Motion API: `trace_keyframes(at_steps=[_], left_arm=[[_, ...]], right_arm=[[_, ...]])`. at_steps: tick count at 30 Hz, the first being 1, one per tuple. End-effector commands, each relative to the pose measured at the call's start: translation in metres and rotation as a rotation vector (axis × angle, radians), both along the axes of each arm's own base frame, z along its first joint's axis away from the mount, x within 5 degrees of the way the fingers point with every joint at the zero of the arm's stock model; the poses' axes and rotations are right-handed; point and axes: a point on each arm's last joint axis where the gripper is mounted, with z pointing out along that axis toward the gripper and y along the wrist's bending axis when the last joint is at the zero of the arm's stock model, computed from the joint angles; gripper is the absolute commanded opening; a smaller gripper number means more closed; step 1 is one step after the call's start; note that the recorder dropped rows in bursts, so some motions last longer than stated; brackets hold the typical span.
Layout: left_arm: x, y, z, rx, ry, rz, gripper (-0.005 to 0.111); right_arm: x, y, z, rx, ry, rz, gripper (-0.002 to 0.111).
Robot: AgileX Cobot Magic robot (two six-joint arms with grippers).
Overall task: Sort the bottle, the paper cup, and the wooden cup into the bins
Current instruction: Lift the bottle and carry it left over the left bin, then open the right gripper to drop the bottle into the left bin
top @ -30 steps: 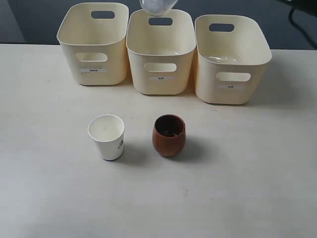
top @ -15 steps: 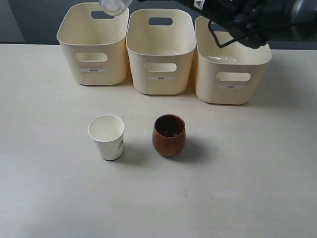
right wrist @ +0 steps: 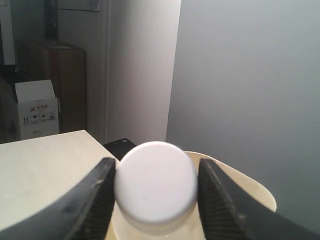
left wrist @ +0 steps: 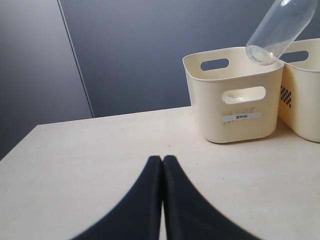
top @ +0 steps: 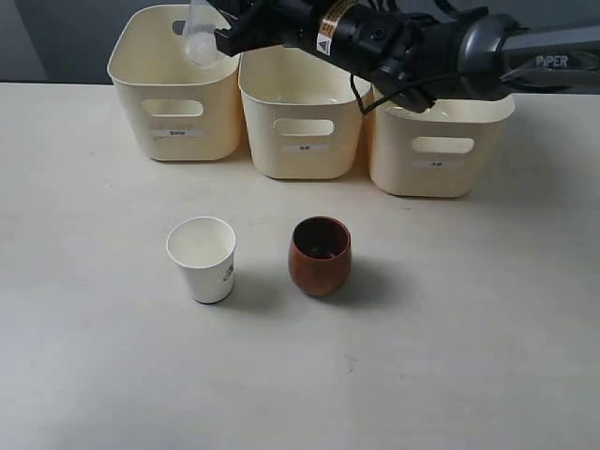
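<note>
We find the right gripper clamped on the bottle at its white cap end, reaching across from the right so the bottle hangs tilted, base down, over the leftmost bin. We judge this hold is meant to drop it in cleanly. The left gripper is held well above the table, fingers pressed together, holding nothing. The paper cup and wooden cup stand side by side, apart, unsorted.
</note>
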Motion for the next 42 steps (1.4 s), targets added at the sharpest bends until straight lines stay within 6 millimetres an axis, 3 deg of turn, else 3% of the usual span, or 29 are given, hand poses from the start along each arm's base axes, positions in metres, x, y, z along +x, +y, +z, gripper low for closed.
trace_keyframes(at_steps=[1,9,18,20,24,26,42], left_arm=[[0.0,0.0,0.0,-0.001,-0.011,0.001,0.0],[0.0,0.0,0.0,-0.001,-0.011,0.001,0.0],[0.0,0.0,0.0,-0.001,-0.011,0.001,0.0],[0.0,0.0,0.0,-0.001,-0.011,0.001,0.0],[0.0,0.0,0.0,-0.001,-0.011,0.001,0.0],[0.0,0.0,0.0,-0.001,-0.011,0.001,0.0],[0.0,0.0,0.0,-0.001,-0.011,0.001,0.0]], right_arm=[[0.003,0.005,-0.005,0.001,-0.007,0.007,-0.001],[0.007,0.006,-0.02,-0.019,0.027,0.001,-0.001],[0.007,0.006,-0.022,-0.027,0.035,-0.005,0.001],[0.007,0.006,-0.022,-0.027,0.035,-0.005,0.009],[0.008,0.006,-0.022,-0.025,0.043,-0.01,0.042],[0.008,0.006,-0.022,-0.026,0.045,-0.011,0.052],[0.003,0.007,-0.011,0.004,0.039,0.027,0.053]])
